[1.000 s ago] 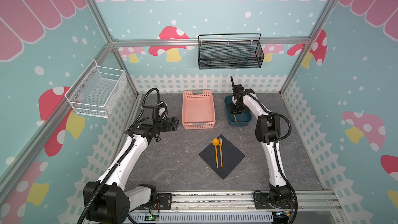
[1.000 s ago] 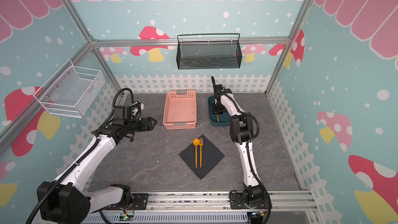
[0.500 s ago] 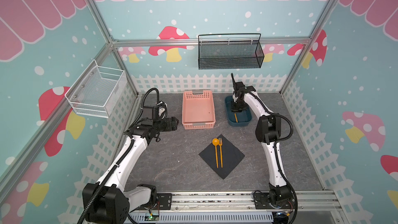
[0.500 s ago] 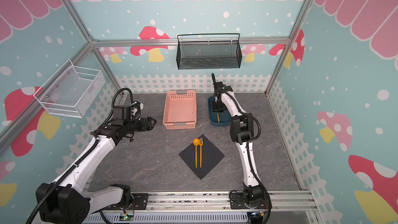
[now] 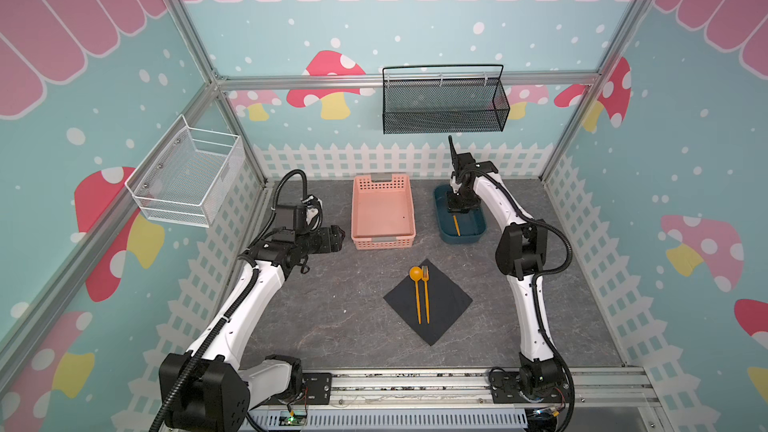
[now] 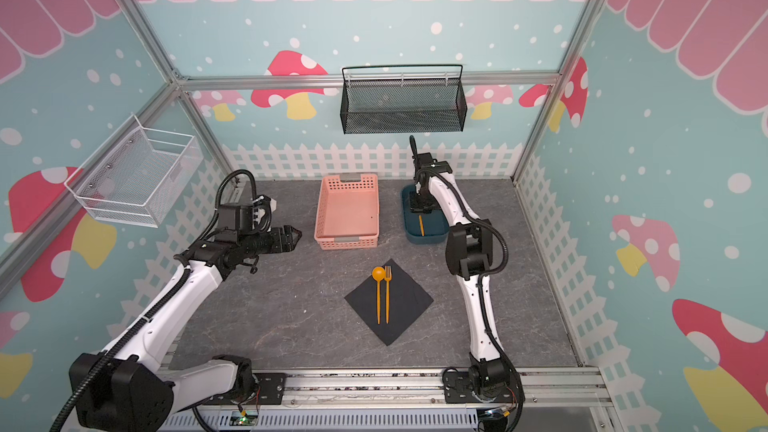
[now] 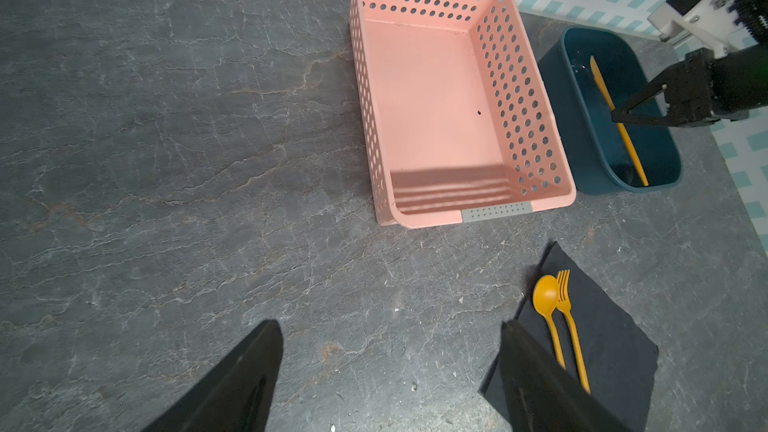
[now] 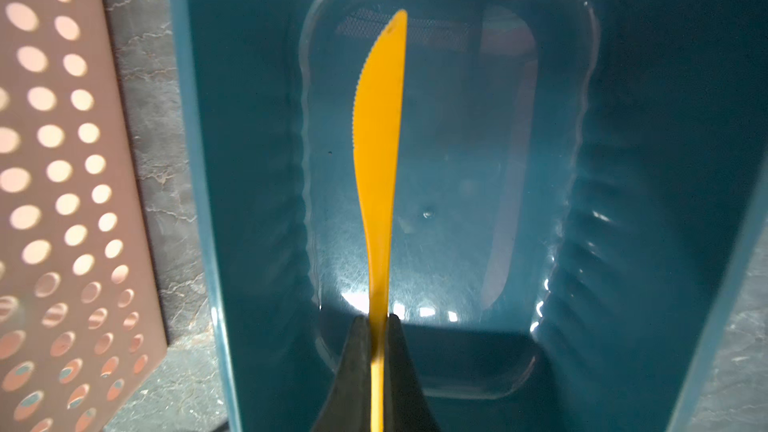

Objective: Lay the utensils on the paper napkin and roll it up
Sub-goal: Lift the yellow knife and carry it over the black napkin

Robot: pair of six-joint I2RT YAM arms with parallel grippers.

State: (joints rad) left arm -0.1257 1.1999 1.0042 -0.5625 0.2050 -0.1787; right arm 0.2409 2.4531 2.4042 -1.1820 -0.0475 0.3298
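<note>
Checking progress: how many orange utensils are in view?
3: spoon and fork lie side by side on the black napkin; the knife is inside the blue tub, pinched by the right gripper.

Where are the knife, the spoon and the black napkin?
knife (image 8: 380,139): right wrist view, on its blade.
spoon (image 5: 415,273): in a top view, on its bowl.
black napkin (image 5: 449,305): in a top view, on a bare part.

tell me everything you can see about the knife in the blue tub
The knife is slim orange-yellow plastic with a serrated blade edge and pointed tip. It is inside the dark blue tub, its handle pinched between the shut fingers of the right hand. Whether it rests on the tub floor is unclear.
</note>
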